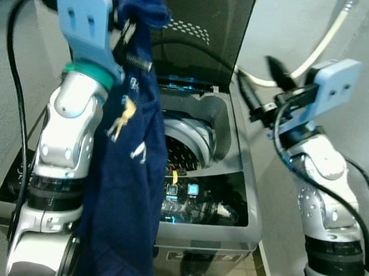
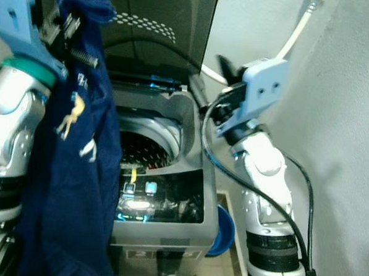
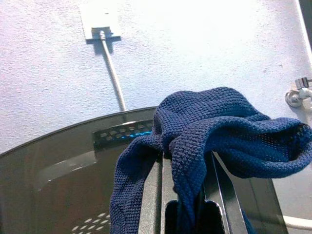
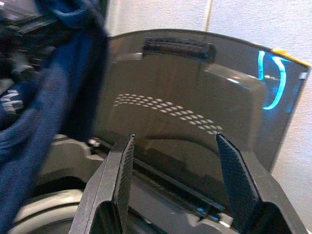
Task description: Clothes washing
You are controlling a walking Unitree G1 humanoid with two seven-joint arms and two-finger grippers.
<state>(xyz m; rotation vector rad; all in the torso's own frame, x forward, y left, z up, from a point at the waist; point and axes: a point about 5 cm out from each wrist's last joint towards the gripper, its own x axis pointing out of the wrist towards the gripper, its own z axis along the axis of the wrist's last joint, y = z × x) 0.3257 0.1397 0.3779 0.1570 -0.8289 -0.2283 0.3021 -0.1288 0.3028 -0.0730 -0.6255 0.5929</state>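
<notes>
The left claw (image 3: 183,195) pinches a blue shirt (image 1: 130,172) high above the washer (image 1: 196,145) (lid up); next, lower it in. The right claw (image 4: 175,180) gapes wide.

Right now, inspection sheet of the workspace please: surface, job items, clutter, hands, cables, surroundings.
Surface: washing machine top, lid up, drum exposed.
Job items: blue garment hanging beside the drum opening.
Clutter: blue tub on the floor beside the machine.
Hands: left hand shut on the garment, raised; right hand open, facing the lid.
Cables: black cable along the left arm; white hose on the wall.
Surroundings: grey walls, wall socket.
</notes>
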